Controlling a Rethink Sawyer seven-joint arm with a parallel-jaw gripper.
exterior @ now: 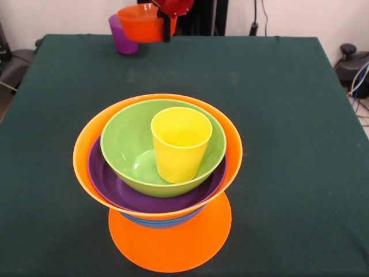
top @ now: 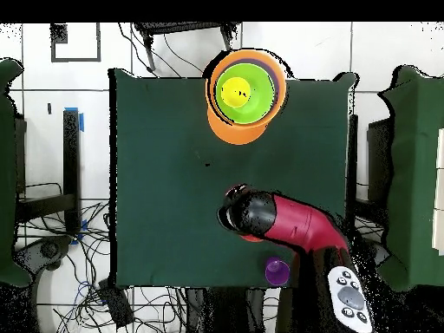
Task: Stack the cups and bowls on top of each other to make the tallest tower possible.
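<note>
Front view. My claw (exterior: 168,27) hangs at the top edge, above the far side of the green table (exterior: 300,115). It is clamped on the rim of a small orange-red bowl (exterior: 141,23), one dark finger running down the bowl's right side; the bowl is lifted clear of the cloth. Just behind and to the left of it stands the purple cup (exterior: 122,36), upright on the table, partly hidden by the bowl.

The tower (exterior: 158,179) stands well apart from all that, at the near side of the table. At the bottom an orange bowl (exterior: 173,245) lies upside down, wide rim on the cloth. On it a blue bowl (exterior: 155,222) shows only as a thin band. Above that sits a large orange bowl (exterior: 83,144), mouth up, holding a purple bowl (exterior: 115,187), which holds a green bowl (exterior: 127,144). The yellow cup (exterior: 180,144) stands upright inside the green bowl, right of its centre.

Overhead view. My red arm (top: 295,221) reaches in from the lower right; the claw itself is hidden under the wrist. The purple cup (top: 277,270) sits at the table's bottom edge, just beside the arm. The tower (top: 244,95) is at the top edge, the yellow cup (top: 236,90) in its middle.
</note>
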